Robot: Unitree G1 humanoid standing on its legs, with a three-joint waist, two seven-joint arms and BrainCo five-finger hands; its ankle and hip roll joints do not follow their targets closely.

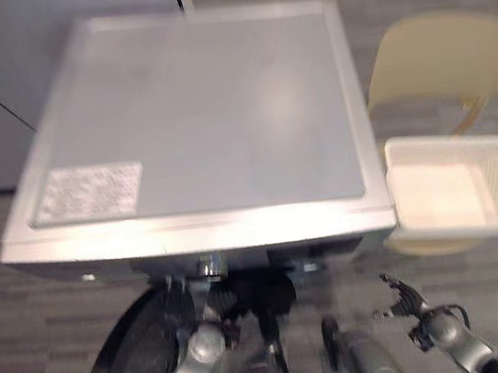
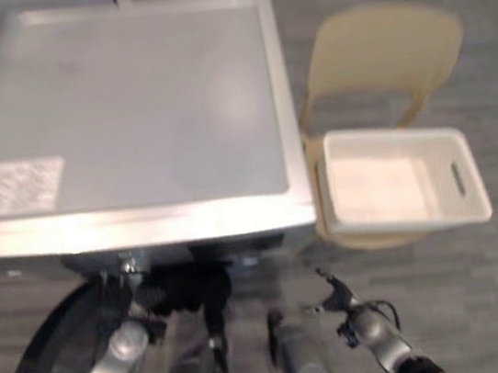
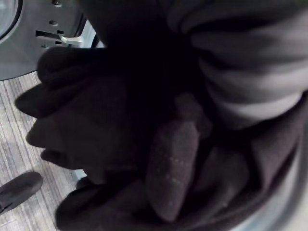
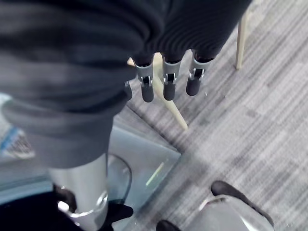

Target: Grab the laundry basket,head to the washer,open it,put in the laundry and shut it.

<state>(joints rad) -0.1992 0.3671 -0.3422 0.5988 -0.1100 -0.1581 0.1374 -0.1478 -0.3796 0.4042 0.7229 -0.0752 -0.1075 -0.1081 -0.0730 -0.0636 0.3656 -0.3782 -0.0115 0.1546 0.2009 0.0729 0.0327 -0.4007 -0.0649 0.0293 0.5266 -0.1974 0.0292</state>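
One washer (image 1: 193, 120) in front of me, its flat grey top taking up the middle, and one round door (image 1: 117, 372) swung open toward my left, dark rim down by the floor. One white laundry basket (image 1: 463, 189), sitting on one pale chair (image 1: 444, 57) just beside the washer's right edge; the inside I can see is bare. One paper label (image 1: 87, 192) near the top's front left corner.

My left hand (image 1: 211, 296) is in at the washer's mouth, under the front lip, buried in dark laundry (image 3: 120, 144). From the wrist it's all dark cloth bunched close around me, one heap, with the door hinge visible beyond. My fingers are hidden in the fabric, so I cannot tell whether they grip it or lie loose.

My right hand (image 4: 166, 82) hangs free over the striped carpet (image 2: 488, 301), low and right of the washer's front, fingers straight and relaxed, nothing in them, chair legs past the tips.

Room: open carpet on my right below the basket; the left is crowded by the door.
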